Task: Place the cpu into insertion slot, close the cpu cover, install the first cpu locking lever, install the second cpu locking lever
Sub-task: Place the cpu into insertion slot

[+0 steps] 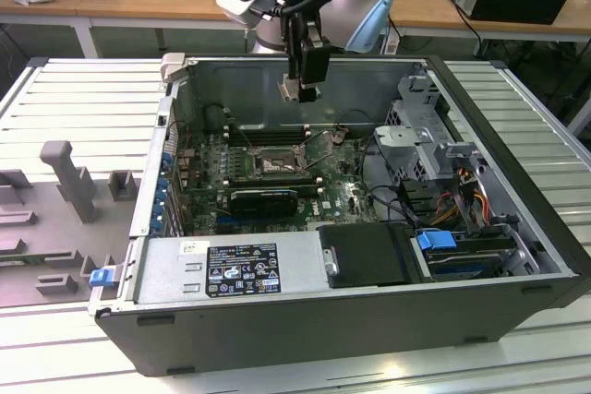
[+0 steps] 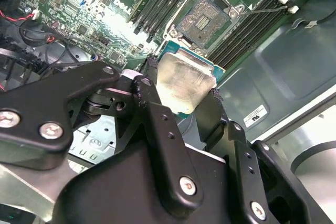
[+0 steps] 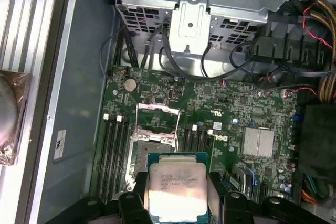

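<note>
Reviewing the exterior view, I noted that the arm hung over the open computer case [image 1: 369,320], which lay on its side on the slatted metal table [image 1: 74,89]. The jaws were closed on the cpu [image 3: 176,187], gripping it by two opposite edges. In the second wrist view one black finger [image 2: 152,103] pressed against each side of the chip. The cpu [image 2: 185,82] was held roughly level, silver metal top toward the wrist cameras, with its pale green board showing as a thin border around the metal. It was clear of the motherboard [image 1: 342,191] and touched nothing but the jaws. In the exterior view I saw the cpu [image 1: 297,90] well above the board, near the far wall of the case. The insertion slot [image 2: 202,18] lay uncovered, its dark contact field exposed inside the grey rim, with no chip seated in it. In the first wrist view the cpu hid the near part of the insertion slot [image 3: 148,153]. The cpu cover [image 3: 157,107] stood open on the far side of the slot, toward the silver drive cage [image 3: 194,3]. Long black memory slots [image 3: 113,145] ran along both sides of the socket. A ribbed silver heat sink [image 3: 258,142] sat apart from it on the board.
</note>
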Tool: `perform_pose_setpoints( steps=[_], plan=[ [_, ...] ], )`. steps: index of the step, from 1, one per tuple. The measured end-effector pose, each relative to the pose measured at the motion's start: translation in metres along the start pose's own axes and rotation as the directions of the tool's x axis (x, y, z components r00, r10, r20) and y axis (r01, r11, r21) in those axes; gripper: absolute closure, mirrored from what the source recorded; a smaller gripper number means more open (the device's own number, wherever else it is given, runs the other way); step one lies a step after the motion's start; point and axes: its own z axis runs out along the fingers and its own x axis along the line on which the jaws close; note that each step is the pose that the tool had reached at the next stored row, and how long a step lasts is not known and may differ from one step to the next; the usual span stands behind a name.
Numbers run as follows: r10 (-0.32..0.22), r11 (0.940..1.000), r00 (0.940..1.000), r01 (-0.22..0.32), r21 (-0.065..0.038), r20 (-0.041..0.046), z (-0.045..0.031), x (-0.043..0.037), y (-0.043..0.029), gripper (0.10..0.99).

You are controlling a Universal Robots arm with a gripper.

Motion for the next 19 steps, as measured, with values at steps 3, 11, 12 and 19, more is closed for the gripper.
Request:
perform_pose_setpoints(
  steps=[3, 11, 12, 19],
  plan=[
    [0.019, 0.9998, 0.9998, -0.019, 0.000, 0.0017, 0.0000, 0.0000, 0.0000, 0.557],
    [0.068, 0.9977, 0.9977, -0.067, -0.002, 0.0060, 0.0000, 0.0000, 0.0000, 0.557],
    [0.074, 0.9973, 0.9972, -0.074, -0.002, 0.0065, 0.0000, 0.0000, 0.0000, 0.557],
    [0.125, 0.9922, 0.9921, -0.125, -0.003, 0.0111, 0.0001, 0.0000, 0.0000, 0.557]
  ],
)
